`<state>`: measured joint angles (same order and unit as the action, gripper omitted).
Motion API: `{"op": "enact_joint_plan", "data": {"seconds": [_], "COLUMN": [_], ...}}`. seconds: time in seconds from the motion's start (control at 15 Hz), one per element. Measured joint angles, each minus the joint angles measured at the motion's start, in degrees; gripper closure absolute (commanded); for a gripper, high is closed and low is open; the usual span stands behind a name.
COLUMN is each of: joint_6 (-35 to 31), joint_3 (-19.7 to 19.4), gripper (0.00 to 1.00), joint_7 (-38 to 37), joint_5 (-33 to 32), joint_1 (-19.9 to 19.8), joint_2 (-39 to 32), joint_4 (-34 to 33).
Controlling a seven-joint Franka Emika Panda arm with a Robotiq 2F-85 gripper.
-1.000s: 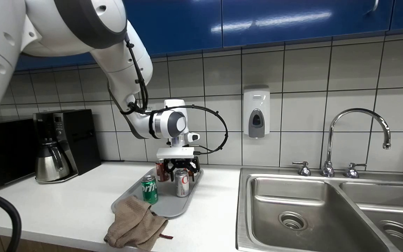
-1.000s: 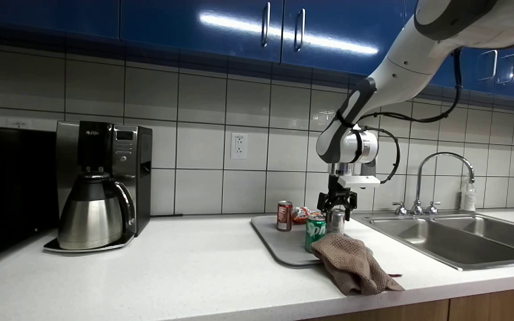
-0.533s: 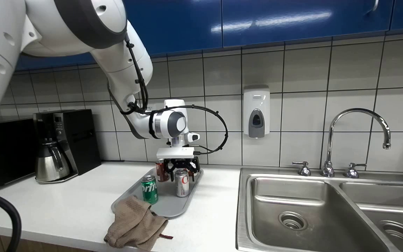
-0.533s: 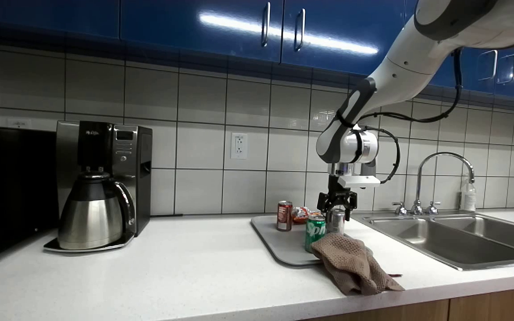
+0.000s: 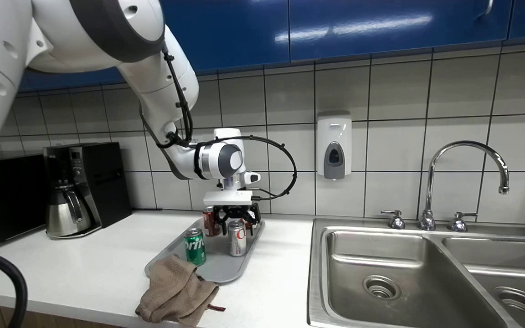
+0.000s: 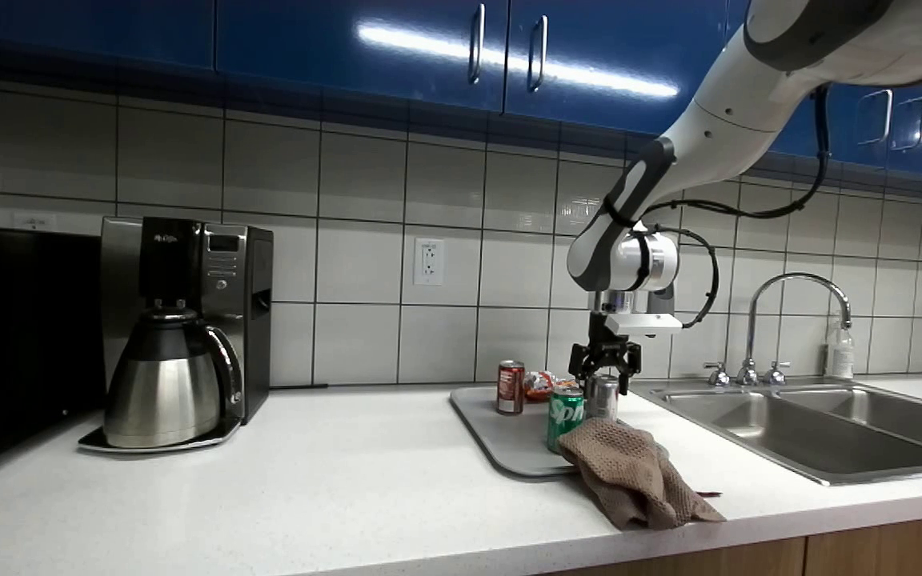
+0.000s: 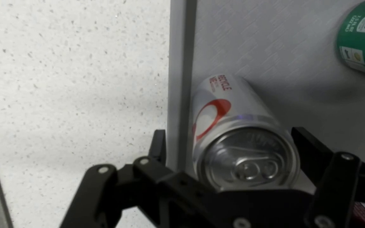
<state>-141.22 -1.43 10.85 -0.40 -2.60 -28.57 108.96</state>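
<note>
A silver can with a red mark (image 5: 237, 246) stands upright on a grey tray (image 5: 223, 272), beneath my gripper (image 5: 238, 231). In the wrist view the fingers (image 7: 159, 147) stand wide apart on either side of the can's top. A gap shows at the left finger; the right one is close to the rim, and I cannot tell if it touches. The near part of the lid is hidden by the gripper body. Close by on the tray is a green Sprite can (image 6: 565, 418). Farther back stand a dark red can (image 6: 511, 388) and a shiny orange-red packet (image 6: 539, 386).
A brown cloth (image 5: 176, 289) is draped over the tray's near corner and the counter edge. The steel sink (image 5: 316, 273) and faucet (image 5: 429, 182) lie to one side, a coffee maker (image 6: 257, 336) with its carafe to the other. A soap dispenser (image 5: 334, 150) hangs on the tiles.
The arm has stayed at the same height. The cans, the tray and the spread of the fingers look the same.
</note>
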Motion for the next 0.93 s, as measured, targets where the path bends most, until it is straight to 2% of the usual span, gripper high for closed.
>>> {"op": "enact_joint_plan", "data": {"seconds": [0.93], "joint_6": [0.19], "joint_3": [0.03], "gripper": [0.00], "joint_7": [-0.80], "joint_5": [0.00], "joint_1": [0.00], "joint_2": [-0.26], "joint_4": [-0.05]}}
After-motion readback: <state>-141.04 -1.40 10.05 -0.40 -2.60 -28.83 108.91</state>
